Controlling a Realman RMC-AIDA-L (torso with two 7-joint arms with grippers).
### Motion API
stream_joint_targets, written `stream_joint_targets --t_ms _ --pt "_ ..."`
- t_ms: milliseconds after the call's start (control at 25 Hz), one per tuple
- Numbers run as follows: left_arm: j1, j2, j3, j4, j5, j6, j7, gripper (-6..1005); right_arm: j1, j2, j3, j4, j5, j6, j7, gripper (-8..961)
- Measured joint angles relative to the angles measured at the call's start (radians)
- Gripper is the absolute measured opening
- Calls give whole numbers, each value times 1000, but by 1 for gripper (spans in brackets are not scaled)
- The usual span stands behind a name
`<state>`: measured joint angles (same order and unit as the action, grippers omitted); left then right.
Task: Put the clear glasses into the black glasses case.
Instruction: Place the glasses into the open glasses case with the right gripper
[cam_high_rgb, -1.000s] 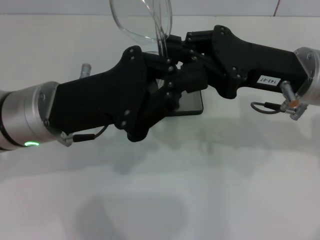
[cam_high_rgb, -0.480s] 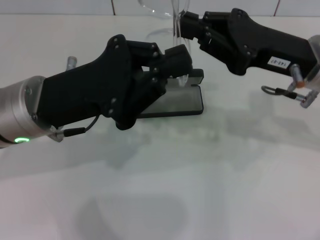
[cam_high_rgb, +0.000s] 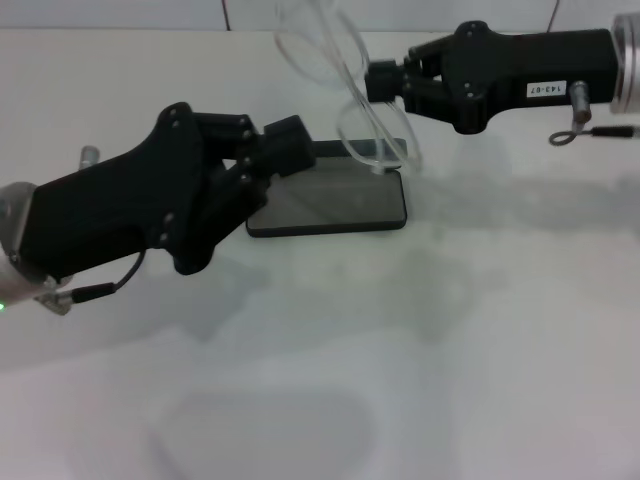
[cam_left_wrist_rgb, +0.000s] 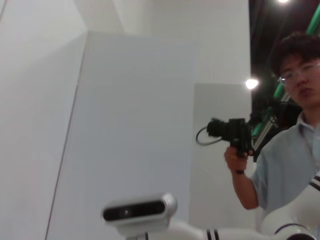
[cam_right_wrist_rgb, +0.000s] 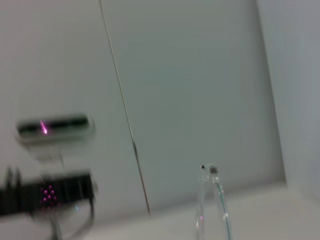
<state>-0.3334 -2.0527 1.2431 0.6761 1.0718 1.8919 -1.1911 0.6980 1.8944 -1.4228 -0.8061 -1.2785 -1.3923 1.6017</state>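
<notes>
Risk was a snag: our right gripper (cam_high_rgb: 372, 80) was clamped on the clear glasses (cam_high_rgb: 335, 60), held above the far edge of the open black glasses case (cam_high_rgb: 330, 200); dangling temples could catch its rim. Left gripper (cam_high_rgb: 285, 150), fingers together, empty, crowded the case's left side.

Bright even light, soft shadows, right wrist view blurred

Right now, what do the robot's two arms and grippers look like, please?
Both grippers are matte black angular linkages with visible screws on silver cylindrical wrists. The left gripper has a thin black cable looping below its wrist. The right gripper carries a small white label with printed digits and a short grey cable loop beside the silver wrist.
</notes>
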Motion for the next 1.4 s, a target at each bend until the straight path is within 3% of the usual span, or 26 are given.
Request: stream_joint_targets --t_ms 80,160,320,400,520,600,680,800,960,1400 --pt "11 6 -3 0 1 0 -3 49 25 -7 30 -86 -160 13 117 56" --pt "18 12 -3 0 2 0 -4 49 68 4 95 -161 -359 -4 244 56" --pt "21 24 -12 2 49 -1 -15 49 158 25 184 -204 -583 -74 357 56" --pt "16 45 -35 3 139 -3 -20 49 206 36 197 -208 -665 -108 387 56" --pt "11 62 -76 3 237 -4 -37 49 247 59 194 -212 -763 -123 404 58" --pt "12 75 -168 10 362 -4 -83 49 272 85 192 -213 -843 -127 406 59" --pt "22 73 -214 28 409 -3 -100 49 300 107 190 -214 -909 -132 407 60" --pt "38 64 -245 65 452 -3 -107 49 354 127 117 -216 -1004 -129 430 62" --pt "44 56 -245 80 464 -4 -107 49 399 127 -9 -221 -1030 -91 490 64" --pt "47 54 -248 81 465 -7 -102 49 394 133 -211 -243 -1112 47 542 69"
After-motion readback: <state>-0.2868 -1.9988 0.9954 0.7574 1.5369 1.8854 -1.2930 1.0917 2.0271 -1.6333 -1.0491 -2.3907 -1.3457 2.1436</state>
